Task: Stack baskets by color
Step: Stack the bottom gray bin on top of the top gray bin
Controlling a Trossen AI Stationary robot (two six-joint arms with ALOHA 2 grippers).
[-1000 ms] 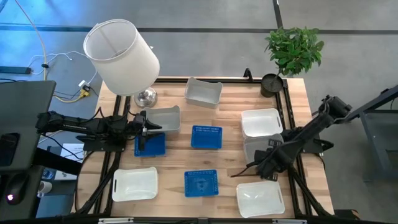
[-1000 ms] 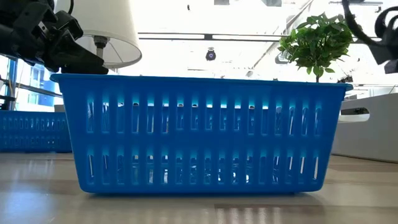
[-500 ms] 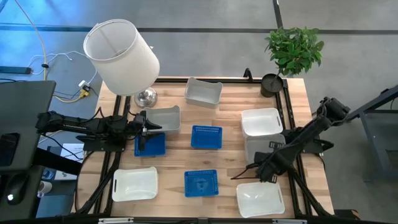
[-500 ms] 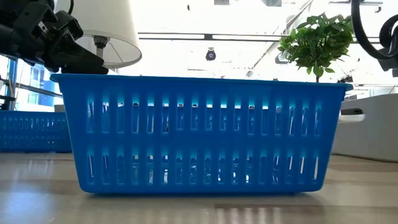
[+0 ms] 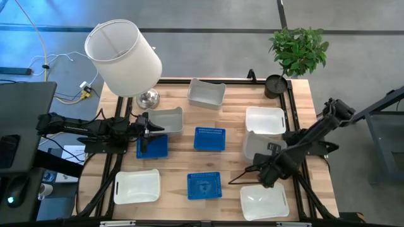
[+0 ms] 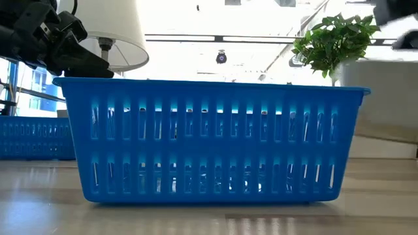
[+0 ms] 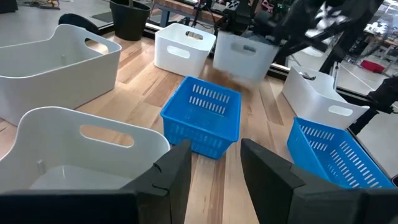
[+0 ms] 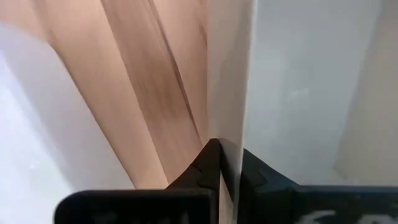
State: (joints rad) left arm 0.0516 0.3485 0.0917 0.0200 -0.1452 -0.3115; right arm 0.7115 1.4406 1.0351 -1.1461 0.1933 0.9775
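My right gripper (image 5: 270,165) is shut on a light grey basket (image 5: 260,146) at the table's right, between a white basket (image 5: 265,120) farther back and a white basket (image 5: 264,202) near the front edge. The grey basket shows blurred in the left wrist view (image 7: 245,56) and the low view (image 6: 385,98). My left gripper (image 5: 151,129) hangs open at the left, beside a grey basket (image 5: 165,121) and over a blue basket (image 5: 152,146). Two blue baskets (image 5: 209,139) (image 5: 204,185) rest on their bottoms mid-table. My right gripper pinches the grey basket's thin near side wall (image 8: 230,112) at its rim, one finger inside the basket and one outside. The fingers come from above, pointing steeply down. The basket is raised off the table and tilted below the fingers.
A big white lampshade (image 5: 123,57) and its metal foot stand at the far left. A potted plant (image 5: 297,50) is at the far right corner. Another grey basket (image 5: 206,93) sits at the back, a white one (image 5: 136,186) at the near left.
My right gripper has shut on the grey basket's wall, then risen and drawn toward the table's left and near edge, tipping more steeply down. The grey basket has come off the table and shifted slightly left, still beside the far white basket.
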